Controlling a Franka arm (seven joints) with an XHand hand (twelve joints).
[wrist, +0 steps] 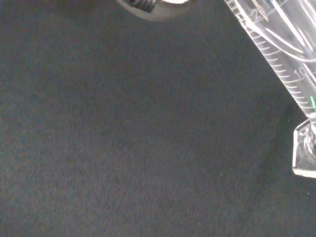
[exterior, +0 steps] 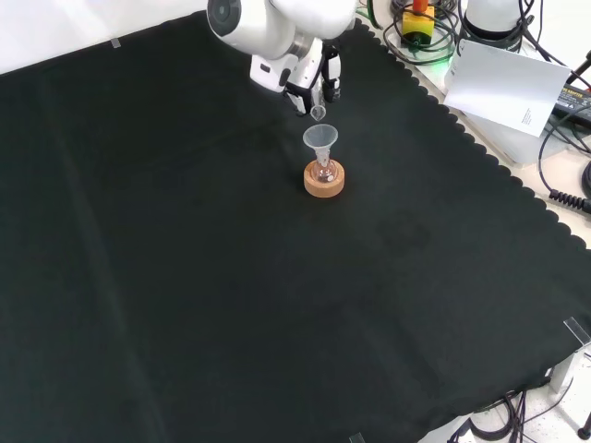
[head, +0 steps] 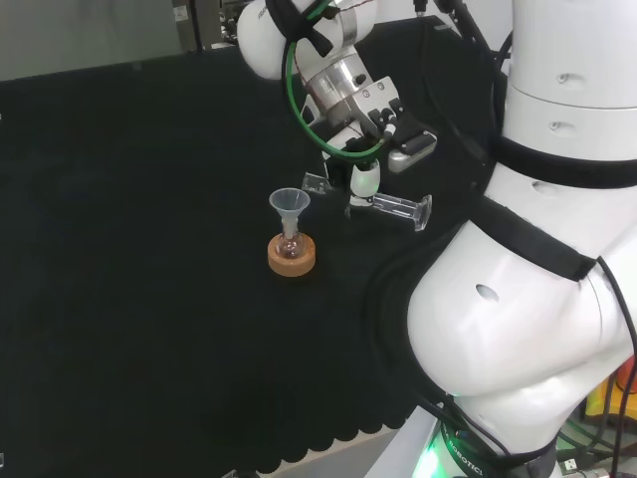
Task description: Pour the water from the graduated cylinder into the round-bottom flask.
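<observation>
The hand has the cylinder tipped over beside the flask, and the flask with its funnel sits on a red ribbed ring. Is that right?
Not quite. The flask with its funnel sits on a cork ring, not a red ribbed one; the head view and the front view both show it tan. The rest holds: the hand has the cylinder tipped nearly level beside the flask.

The hand [head: 364,177] grips the graduated cylinder [head: 396,207] lying nearly level, just right of the funnel [head: 290,204] in the round-bottom flask [head: 291,245] on its cork ring [head: 292,256].
</observation>
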